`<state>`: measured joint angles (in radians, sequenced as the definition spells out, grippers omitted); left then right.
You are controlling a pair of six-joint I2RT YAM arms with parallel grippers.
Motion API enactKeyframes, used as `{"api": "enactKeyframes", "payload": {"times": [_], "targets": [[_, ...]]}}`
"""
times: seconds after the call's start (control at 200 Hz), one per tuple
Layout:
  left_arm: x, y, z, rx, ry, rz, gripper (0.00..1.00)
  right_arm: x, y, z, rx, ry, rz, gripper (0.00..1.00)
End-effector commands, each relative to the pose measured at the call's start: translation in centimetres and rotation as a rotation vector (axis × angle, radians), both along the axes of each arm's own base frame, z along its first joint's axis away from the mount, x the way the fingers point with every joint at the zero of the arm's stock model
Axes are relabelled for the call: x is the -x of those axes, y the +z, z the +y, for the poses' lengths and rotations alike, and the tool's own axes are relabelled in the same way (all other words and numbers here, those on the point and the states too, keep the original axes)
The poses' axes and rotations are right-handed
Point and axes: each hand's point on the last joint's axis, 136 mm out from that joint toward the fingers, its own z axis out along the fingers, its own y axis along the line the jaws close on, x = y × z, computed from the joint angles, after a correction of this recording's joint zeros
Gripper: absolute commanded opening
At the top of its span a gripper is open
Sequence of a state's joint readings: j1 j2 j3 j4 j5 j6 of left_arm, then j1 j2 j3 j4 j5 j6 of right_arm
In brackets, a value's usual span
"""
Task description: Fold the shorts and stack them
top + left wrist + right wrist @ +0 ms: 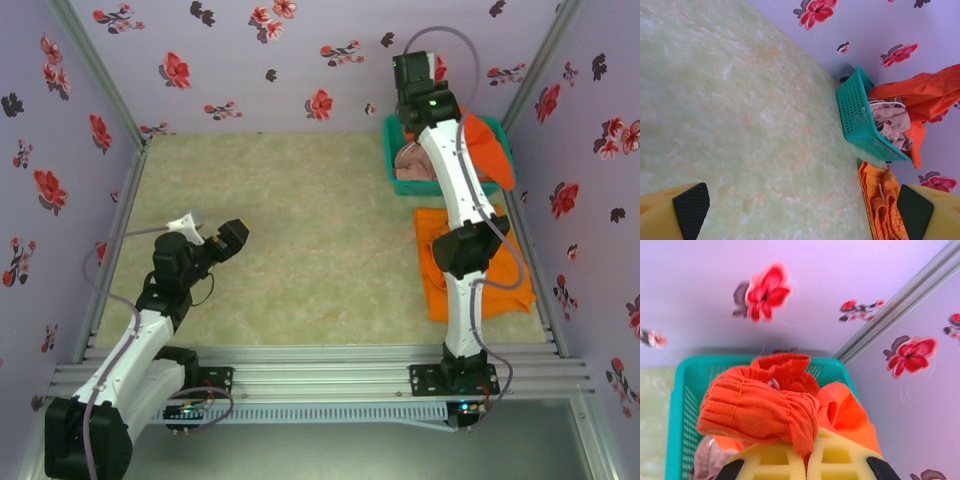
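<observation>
I'm reading this as approx. a third done: one orange pair (872, 195) is lying on the counter (300, 250) by its right edge, prob. folded. The pink pair (892, 122) is sitting in the basket (677, 405) at the far-right corner. My right tool (807, 460) is clamping the 2nd orange pair (755, 410) over the basket. My left tool (802, 212) is hanging wide open, empty, nr the left edge.

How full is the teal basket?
Not empty: pink-beige shorts lie inside the basket, and orange shorts, pinched in the shut right gripper, drape over its rim.
</observation>
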<state>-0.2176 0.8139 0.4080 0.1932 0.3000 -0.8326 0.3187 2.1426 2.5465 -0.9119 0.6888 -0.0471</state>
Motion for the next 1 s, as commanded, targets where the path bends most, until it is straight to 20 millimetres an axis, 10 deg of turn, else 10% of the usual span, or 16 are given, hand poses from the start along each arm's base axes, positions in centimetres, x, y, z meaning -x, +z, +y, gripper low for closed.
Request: {"api": "enactKeyframes", "payload": {"times": [0.0, 0.31, 0.53, 0.99], "targets": [[0.2, -0.2, 0.1, -0.004, -0.006, -0.005, 0.99, 2.3, 9.0, -0.6, -0.161, -0.011, -0.277, 0.0], [0.2, -0.2, 0.1, 0.0, -0.004, -0.005, 0.99, 3.7, 15.4, 1.5, -0.353, 0.14, -0.466, 0.0], [0.2, -0.1, 0.1, 0.0, -0.004, -0.007, 1.0, 6.3, 20.7, 6.6, -0.619, 0.446, -0.572, 0.0], [0.2, -0.3, 0.2, 0.008, 0.0, -0.005, 1.0, 19.3, 30.4, 19.7, -0.863, 1.062, -0.698, 0.0]]}}
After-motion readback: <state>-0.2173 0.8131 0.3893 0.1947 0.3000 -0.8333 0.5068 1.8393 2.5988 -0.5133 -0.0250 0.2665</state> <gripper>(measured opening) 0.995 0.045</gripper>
